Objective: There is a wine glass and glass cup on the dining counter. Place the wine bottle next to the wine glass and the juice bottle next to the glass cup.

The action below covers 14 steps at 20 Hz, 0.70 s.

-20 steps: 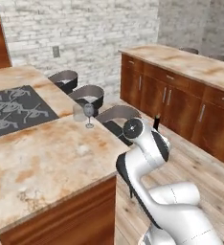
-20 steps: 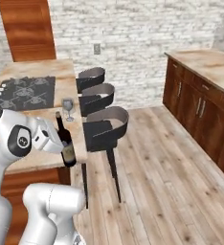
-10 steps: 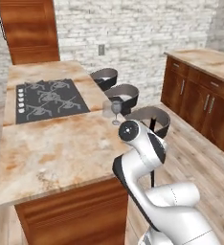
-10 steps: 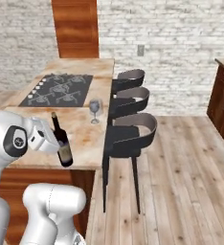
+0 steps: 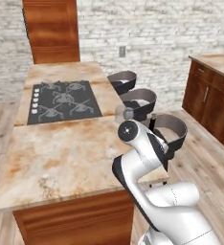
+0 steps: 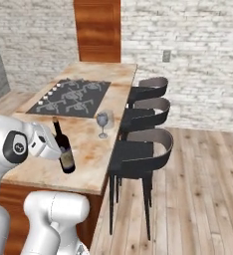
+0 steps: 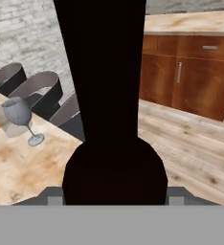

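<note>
My jaws [image 6: 58,149] are closed around the wine bottle [image 6: 63,148], about half way shut, and they hold it by its fat lower part. The bottle stands straight up, neck at the top, and its bottom looks to be just over the table [image 6: 91,164] or on it; I cannot tell which.

In the right base view the wine glass [image 6: 103,122] is at about 2 o'clock from my jaws, farther along the table and closer to the edge with the stools [image 6: 138,159]. There is bare table between the bottle and the glass, so they are near but not side by side yet.

In the hand view the dark bottle is right in front of the camera, and the wine glass [image 7: 23,119] is off at 9 o'clock. The glass cup [image 7: 6,125] is just behind it, touching or almost touching.

I think my next job is to slide the bottle toward 2 o'clock and stop before I bump the glass, because it looks easy to tip.
</note>
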Motion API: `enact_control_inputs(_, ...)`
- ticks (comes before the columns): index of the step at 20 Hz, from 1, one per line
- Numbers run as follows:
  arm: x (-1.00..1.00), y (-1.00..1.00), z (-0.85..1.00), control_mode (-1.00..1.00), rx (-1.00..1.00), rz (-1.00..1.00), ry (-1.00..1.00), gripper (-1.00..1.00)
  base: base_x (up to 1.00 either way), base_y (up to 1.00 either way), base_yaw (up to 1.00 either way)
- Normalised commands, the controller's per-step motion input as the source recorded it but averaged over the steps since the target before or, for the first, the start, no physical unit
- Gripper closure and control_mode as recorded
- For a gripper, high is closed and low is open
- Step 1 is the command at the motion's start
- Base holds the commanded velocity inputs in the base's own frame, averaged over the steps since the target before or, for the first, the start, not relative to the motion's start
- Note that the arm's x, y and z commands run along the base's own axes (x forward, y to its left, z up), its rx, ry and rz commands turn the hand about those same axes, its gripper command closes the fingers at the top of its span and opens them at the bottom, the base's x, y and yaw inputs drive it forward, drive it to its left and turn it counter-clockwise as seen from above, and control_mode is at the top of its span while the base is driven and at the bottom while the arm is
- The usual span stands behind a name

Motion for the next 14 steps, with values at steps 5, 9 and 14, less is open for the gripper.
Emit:
enact_control_inputs(5,0.0,0.0,0.0,1.0,0.0,0.0,0.0,1.0,0.48,-0.33,0.25)
enact_control_inputs(9,0.0,0.0,0.0,1.0,0.0,0.0,0.0,1.0,0.31,-0.28,0.19)
enact_control_inputs(14,0.0,0.0,0.0,1.0,0.0,0.0,0.0,1.0,0.08,-0.06,0.01)
